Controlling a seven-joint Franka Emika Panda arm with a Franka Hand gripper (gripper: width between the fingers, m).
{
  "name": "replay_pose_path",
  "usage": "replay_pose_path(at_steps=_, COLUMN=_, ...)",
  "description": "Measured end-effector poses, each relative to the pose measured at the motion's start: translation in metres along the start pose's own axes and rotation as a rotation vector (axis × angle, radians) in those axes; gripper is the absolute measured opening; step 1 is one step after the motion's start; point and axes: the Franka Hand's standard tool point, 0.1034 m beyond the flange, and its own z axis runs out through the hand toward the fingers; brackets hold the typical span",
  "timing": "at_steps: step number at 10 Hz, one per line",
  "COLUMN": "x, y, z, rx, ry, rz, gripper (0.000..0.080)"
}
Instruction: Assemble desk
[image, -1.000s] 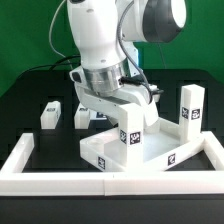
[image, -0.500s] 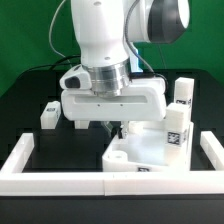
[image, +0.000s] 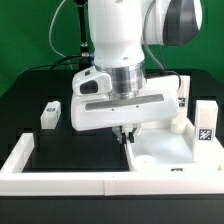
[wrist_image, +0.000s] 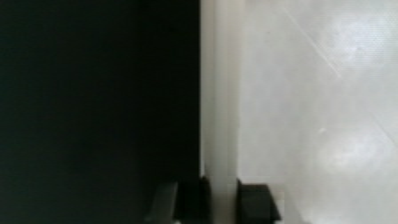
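Observation:
The desk's white rimmed panel (image: 165, 152) lies flat in the exterior view's right front corner, against the border wall. My gripper (image: 124, 133) points down at the panel's left edge. In the wrist view my gripper (wrist_image: 214, 202) is shut on the panel's thin upright rim (wrist_image: 215, 120), one dark finger (wrist_image: 171, 203) on each side. The panel's flat face (wrist_image: 311, 100) fills one half of that view. One tagged leg (image: 205, 124) stands upright at the panel's right side. A second leg (image: 184, 92) shows partly behind my hand. A third leg (image: 50, 114) lies at the left.
The low white border wall (image: 60, 181) runs along the front and up both sides. Black table surface (image: 65, 150) lies between the left wall and the panel. The arm's body hides the middle back of the table.
My arm has moved toward the exterior view's right, and the panel has turned and slid with it into the right front corner. The front upright leg on the right has shifted right with the panel.

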Motion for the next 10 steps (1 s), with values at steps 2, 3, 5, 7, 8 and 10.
replay_pose_path(at_steps=2, x=0.000, y=0.005, z=-0.001, rx=-0.010, ry=-0.001, rz=-0.118, gripper=0.0060)
replay_pose_path(at_steps=3, x=0.000, y=0.011, z=-0.002, rx=-0.020, ry=-0.002, rz=-0.201, gripper=0.0060)
replay_pose_path(at_steps=5, x=0.020, y=0.023, z=-0.005, rx=-0.045, ry=0.009, rz=-0.388, gripper=0.0060)
replay_pose_path(at_steps=7, x=0.038, y=0.026, z=-0.006, rx=-0.048, ry=-0.007, rz=-0.540, gripper=0.0060)
replay_pose_path(at_steps=8, x=0.045, y=0.023, z=-0.006, rx=-0.070, ry=-0.021, rz=-0.601, gripper=0.0061)
replay_pose_path(at_steps=10, x=0.056, y=0.019, z=-0.005, rx=-0.124, ry=-0.048, rz=-0.720, gripper=0.0061)
